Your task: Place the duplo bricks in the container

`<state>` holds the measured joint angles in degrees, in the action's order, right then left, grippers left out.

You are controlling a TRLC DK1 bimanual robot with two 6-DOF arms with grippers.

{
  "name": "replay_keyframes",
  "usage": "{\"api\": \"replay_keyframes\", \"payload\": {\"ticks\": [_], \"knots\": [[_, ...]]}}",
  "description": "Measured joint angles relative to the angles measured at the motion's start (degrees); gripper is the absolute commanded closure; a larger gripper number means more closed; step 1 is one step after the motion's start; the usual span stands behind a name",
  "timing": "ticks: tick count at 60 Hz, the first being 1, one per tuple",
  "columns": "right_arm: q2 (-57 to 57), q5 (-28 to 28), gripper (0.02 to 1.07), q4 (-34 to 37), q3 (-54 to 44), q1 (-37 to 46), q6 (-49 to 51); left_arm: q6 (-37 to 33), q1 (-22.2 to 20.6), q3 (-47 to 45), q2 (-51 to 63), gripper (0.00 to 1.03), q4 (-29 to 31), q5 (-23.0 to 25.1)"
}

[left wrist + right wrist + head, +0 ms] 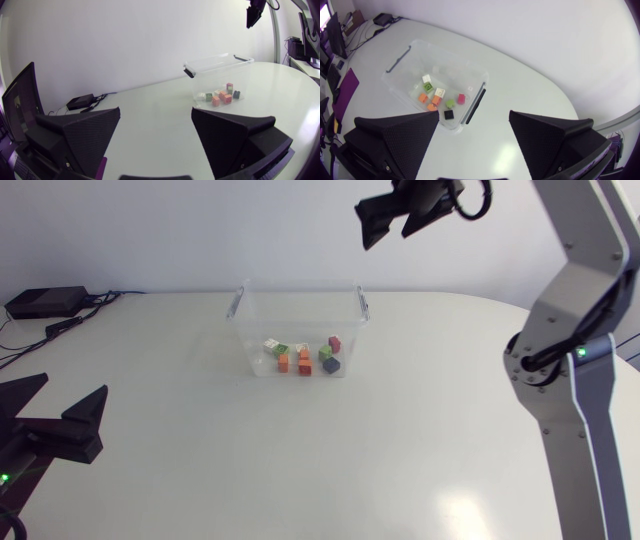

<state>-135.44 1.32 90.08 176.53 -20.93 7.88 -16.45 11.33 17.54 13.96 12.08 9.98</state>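
A white table (300, 460) with a smooth, glossy top and a rounded far edge is seen carrying everything. The right arm (585, 360), built of silver-grey links with black joints, is seen rising from the right side, and a small green light (581, 352) is lit on it. Its matte black claw (387, 238) is held high above the table, beyond the container; its two broad, wedge-shaped fingers are spread apart and nothing is held between them. The left claw (155, 112) is held low by the table's left edge, pointed across the table toward the container; its finely textured black fingers are likewise spread, with nothing between them.

Near the middle of the table, toward its far side, a clear plastic container (255, 330) of rectangular shape is set, lidless, with a dark clip handle at each short end. All the duplo bricks (304, 355) are found inside it, scattered over its floor: three orange, two green, two white, one pink-red and one dark blue, each small and blocky. Any print on them is too small to be read.

At the far left corner a flat black box (45, 302) is placed on the table, with dark cables (100, 298) trailing from it.
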Motion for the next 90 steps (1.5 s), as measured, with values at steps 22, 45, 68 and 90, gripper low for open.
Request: {"api": "replay_keyframes", "payload": {"ticks": [22,45,68,90], "knots": [[16.4,-0.2,0.06,0.0,0.1,0.7,-0.5,0.0,0.9,0.0,0.5,0.05,0.0,0.2],[24.3,-1.8,0.06,0.0,-11.9,3.6,-1.3,0.0,0.9,0.0,1.4,0.05,0.0,0.4],[54.8,1.8,0.06,-33.4,-75.5,2.4,-3.7,0.0,0.9,-0.1,1.4,0.05,-0.2,0.4],[78.0,13.7,0.06,-55.1,-108.7,3.2,-3.7,0.0,1.0,-1.7,0.9,0.08,-0.5,0.4]]}}
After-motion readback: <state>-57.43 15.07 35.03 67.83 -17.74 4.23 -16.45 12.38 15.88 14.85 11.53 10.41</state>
